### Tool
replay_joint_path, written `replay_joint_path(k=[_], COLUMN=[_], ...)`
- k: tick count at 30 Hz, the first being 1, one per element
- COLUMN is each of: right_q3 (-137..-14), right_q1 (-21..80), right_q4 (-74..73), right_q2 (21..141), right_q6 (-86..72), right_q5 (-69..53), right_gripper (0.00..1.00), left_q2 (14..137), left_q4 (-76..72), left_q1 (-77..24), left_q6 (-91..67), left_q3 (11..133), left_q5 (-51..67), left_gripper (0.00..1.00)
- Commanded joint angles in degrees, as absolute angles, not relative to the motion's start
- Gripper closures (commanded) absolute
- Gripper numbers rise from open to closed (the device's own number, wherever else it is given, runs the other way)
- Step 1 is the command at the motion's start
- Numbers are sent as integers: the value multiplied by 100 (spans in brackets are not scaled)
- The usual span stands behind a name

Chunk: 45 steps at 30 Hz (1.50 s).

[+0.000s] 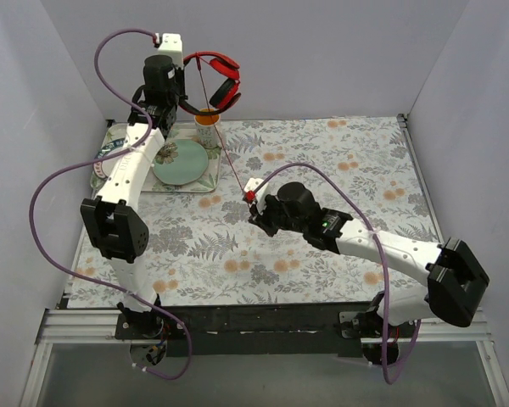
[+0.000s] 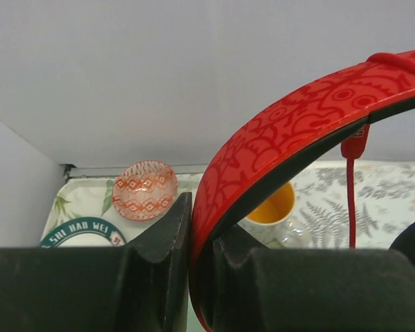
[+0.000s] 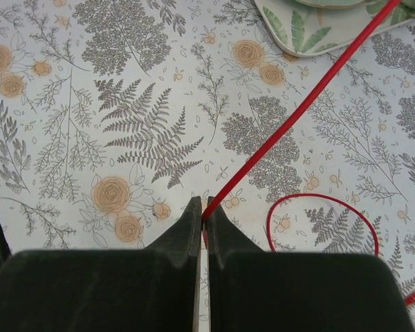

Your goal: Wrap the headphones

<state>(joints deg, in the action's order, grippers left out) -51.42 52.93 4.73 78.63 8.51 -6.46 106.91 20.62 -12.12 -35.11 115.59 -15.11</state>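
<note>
At the back left of the table (image 1: 322,170), one pair of headphones (image 1: 216,80) is hanging in the air over a single tray (image 1: 205,184). The left jaws are gripping it by the headband (image 2: 297,117), closed down tight on the patterned red band. One thin red cable (image 1: 229,153) is dropping from the headphones and running in a taut slant to the middle of the table. There the right jaws are pinching it at their tips, closed almost fully.

Two arms are working. On the tray one pale green plate (image 1: 182,163) and one cup (image 1: 208,119) are sitting.

Only the top view is showing both arms and the cable's whole run between them. Only the left wrist view is showing one small red-patterned bowl (image 2: 145,189) at the back of the tray. Only the right wrist view is showing a slack loop of cable (image 3: 325,200) lying on the table just right of the jaws.
</note>
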Motion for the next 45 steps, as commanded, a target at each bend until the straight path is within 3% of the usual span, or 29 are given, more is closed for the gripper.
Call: replay_joint_path(k=[1,6,12,18,25,32,33,37,40,45], right_q3=[-5659,-6485,-7845,-8586,-9114,-9677,-9451,-8545,-7581,-6294], right_q1=[5545,5616,5196,3913,2648,2268,2268,2268,2337,2601], right_q4=[-254,-860,-1300,-1301,-1073,-1108,-899,-64,1251,3302], right_q2=[7427,7260,7610,7962,8498,9210,9220,9071,8851,8526], right_q6=[1055,1396,1915,1828,1574,1397,1406,1231,679,-174], right_q5=[120,667,1362,1020,293,-1263,-1544,-3133,-3864,-4051], right_gripper=[99,99,99,99,99,99,99,99,93,78], left_q2=[10249,9722,8686,8201,7919,7831,7866,8033,8357,8771], left_q4=[818,187,-729,226,1765,3810,3988,4491,4649,4676], left_q1=[-1248,-1537,-2565,-3339,-3726,-3894,-3894,-3894,-3902,-3902], left_q6=[-2542,-1155,535,747,185,-1123,-1586,-2563,-3091,-3436], left_q3=[11076,9443,7421,6996,7347,8409,8907,10219,11044,11829], left_q5=[-1890,-1662,-1872,-1969,-1855,-214,520,1458,1232,800], left_gripper=[100,100,100,100,100,100,100,100,100,100])
